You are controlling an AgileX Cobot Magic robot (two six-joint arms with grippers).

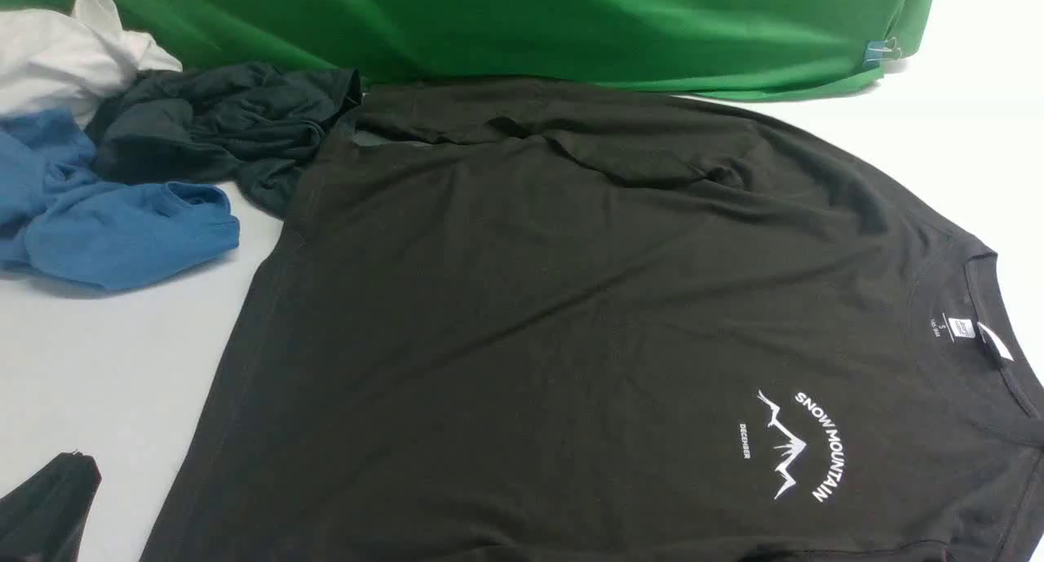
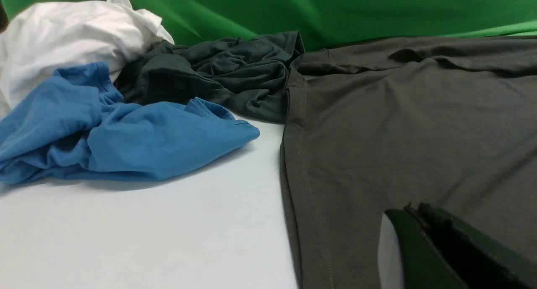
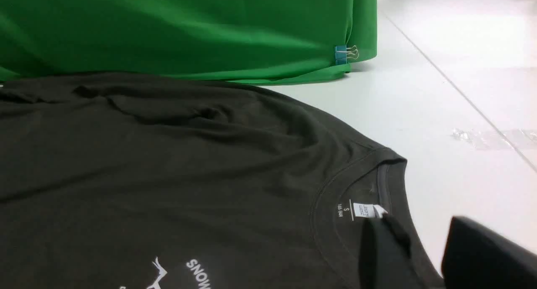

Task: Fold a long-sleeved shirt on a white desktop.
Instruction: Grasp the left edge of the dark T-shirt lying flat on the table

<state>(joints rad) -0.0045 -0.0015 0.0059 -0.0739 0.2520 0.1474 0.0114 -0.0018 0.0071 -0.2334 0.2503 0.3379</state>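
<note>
The long-sleeved shirt [image 1: 522, 301] lies spread flat on the white desktop [image 1: 106, 366], collar to the right and hem to the left. Its white SNOW MOUNTAIN print [image 1: 803, 444] faces up, and a sleeve [image 1: 620, 150] is folded across the far part of the body. My left gripper [image 2: 413, 207] is shut with nothing between its fingers, low by the shirt's hem side [image 2: 419, 125]; it shows in the front view's bottom left corner [image 1: 49, 505]. My right gripper [image 3: 423, 238] stands open beside the collar and white neck label [image 3: 364, 209], holding nothing. It is out of the front view.
A crumpled blue garment [image 1: 106, 219], a dark bluish-black garment [image 1: 228, 121] and a white garment [image 1: 65, 48] are piled at the far left. A green cloth backdrop [image 1: 571, 24] closes the back, held by a blue binder clip [image 3: 346, 54]. Clear tape [image 3: 495, 138] lies on the table to the right.
</note>
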